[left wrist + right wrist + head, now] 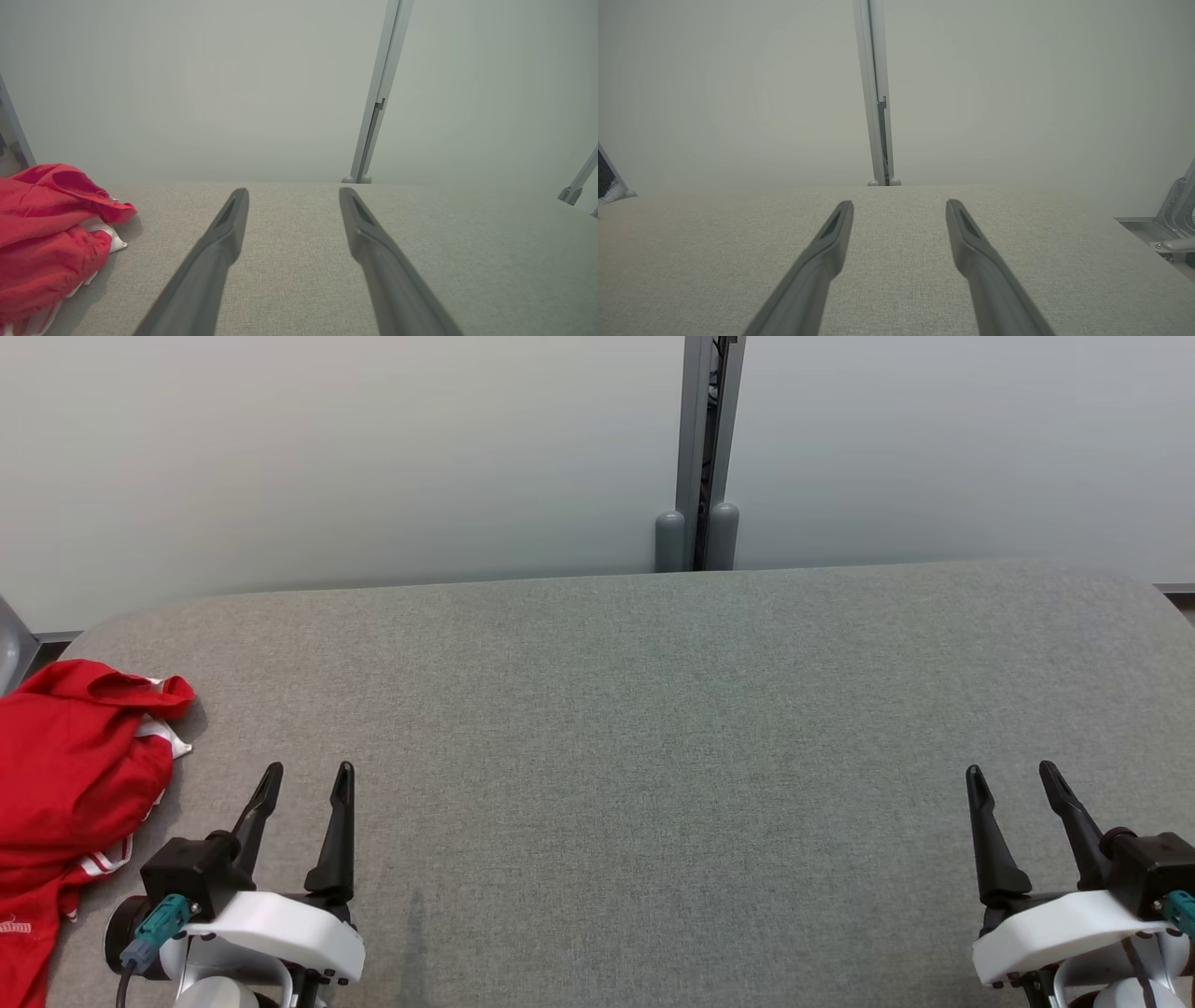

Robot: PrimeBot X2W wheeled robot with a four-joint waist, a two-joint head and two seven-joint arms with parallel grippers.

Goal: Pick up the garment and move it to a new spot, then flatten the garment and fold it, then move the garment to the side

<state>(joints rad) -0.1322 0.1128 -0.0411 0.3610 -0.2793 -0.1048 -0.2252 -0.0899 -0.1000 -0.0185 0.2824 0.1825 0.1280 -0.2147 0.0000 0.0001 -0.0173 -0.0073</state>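
A crumpled red garment (pixel 70 784) with white trim lies bunched at the far left edge of the grey fabric table (pixel 653 709); part of it runs out of the head view. In the left wrist view the garment (pixel 46 242) sits left of my fingers. My left gripper (pixel 308 779) stands open just right of the garment, apart from it, nothing between its fingers. At the lower right my right gripper (pixel 1013 777) is open too and holds nothing. The left gripper (pixel 293 193) and the right gripper (pixel 900 206) both point toward the table's far edge.
A pale wall runs behind the table, with a grey metal post (pixel 698 448) at its middle. A metal bracket (pixel 1174 224) shows past the table's right end. Bare grey cloth stretches between the two grippers.
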